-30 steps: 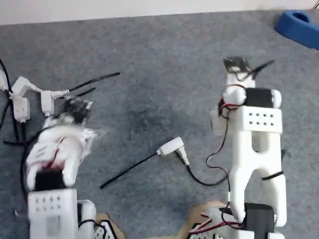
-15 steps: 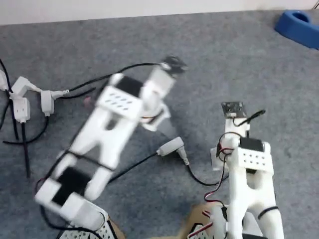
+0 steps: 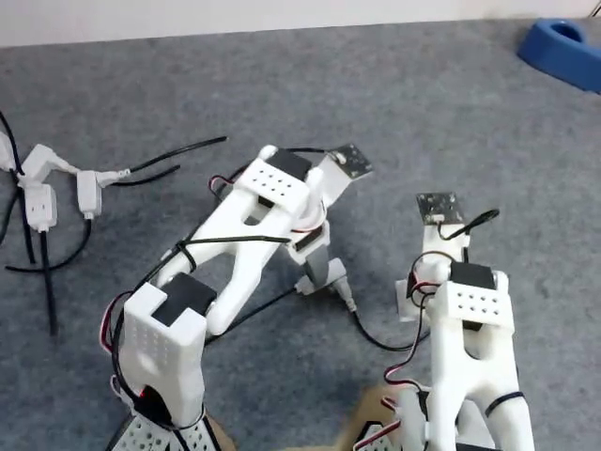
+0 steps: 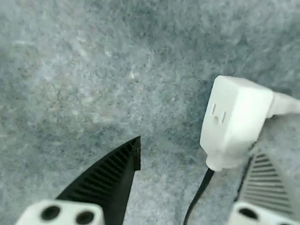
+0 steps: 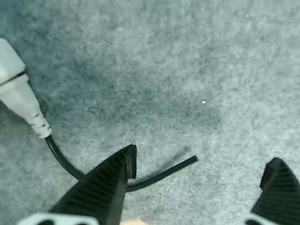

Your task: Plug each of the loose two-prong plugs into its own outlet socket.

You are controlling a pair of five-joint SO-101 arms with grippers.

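left gripper (image 4: 194,150) and right gripper (image 5: 202,154) side by side, both downward-pointing, jaws wide apart

- White outlet socket (image 4: 232,123): two slots face up, it lies flat on the grey tabletop (image 4: 117,70), with a black cord (image 4: 199,197) attached.
- White plug (image 3: 88,193) is plugged into a second socket (image 3: 39,205), far left.

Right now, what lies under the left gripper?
A white outlet socket on grey carpet, below the open left gripper. In the high view the left arm covers part of it.
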